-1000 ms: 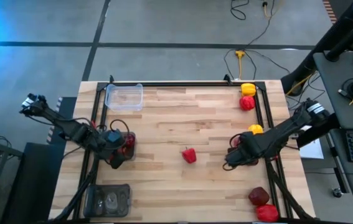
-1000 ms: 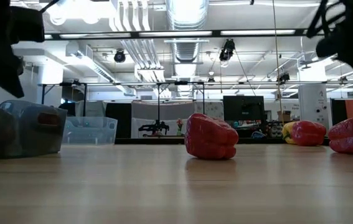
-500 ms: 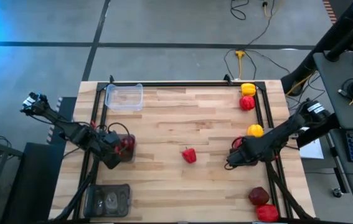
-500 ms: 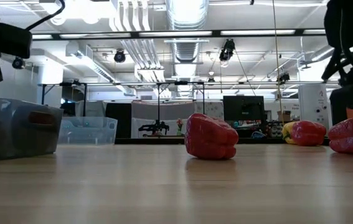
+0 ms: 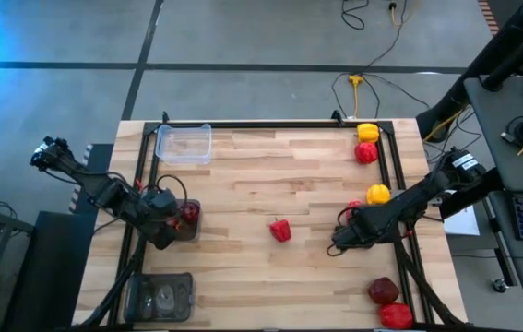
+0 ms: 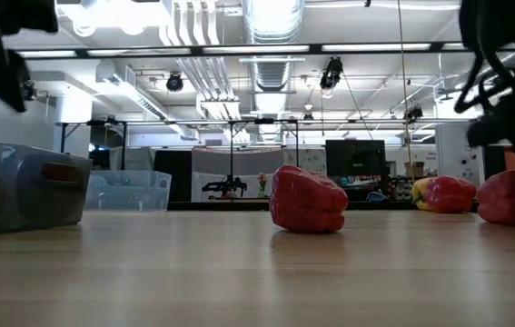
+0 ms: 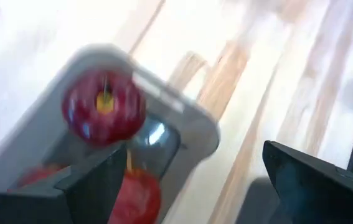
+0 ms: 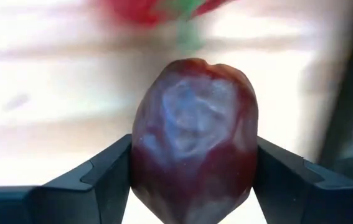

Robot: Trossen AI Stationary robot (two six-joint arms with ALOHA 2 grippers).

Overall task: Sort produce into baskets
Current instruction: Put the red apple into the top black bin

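Note:
My right gripper [image 8: 192,168] is shut on a dark maroon apple [image 8: 193,134] at the table's right [image 5: 342,238], next to a red pepper [image 5: 353,207] that lies on the wood. My left gripper [image 7: 192,162] is open and empty over the smoky grey tub [image 5: 184,221]. That tub [image 7: 182,118] holds red apples [image 7: 104,107]. One red pepper [image 5: 280,230] lies at the table's middle and also shows in the low view [image 6: 308,199]. A clear tub [image 5: 184,143] stands at the far left, and a second grey tub [image 5: 160,295] at the near left. My right gripper pinches the maroon apple by its two opposite sides [image 8: 140,168] between its two fingers [image 8: 95,180]. The apple fills the gap between them. Whether it is clear of the table I cannot tell.
A yellow pepper [image 5: 368,132] and a red pepper [image 5: 365,152] lie at the far right, and another yellow pepper [image 5: 378,194] at the right edge. A maroon apple [image 5: 383,290] and a red pepper [image 5: 396,315] lie at the near right. A black frame [image 5: 270,124] borders the table.
My left gripper has risen a little over the grey tub. My right gripper has shifted a little toward the table's near-left, beside the red pepper.

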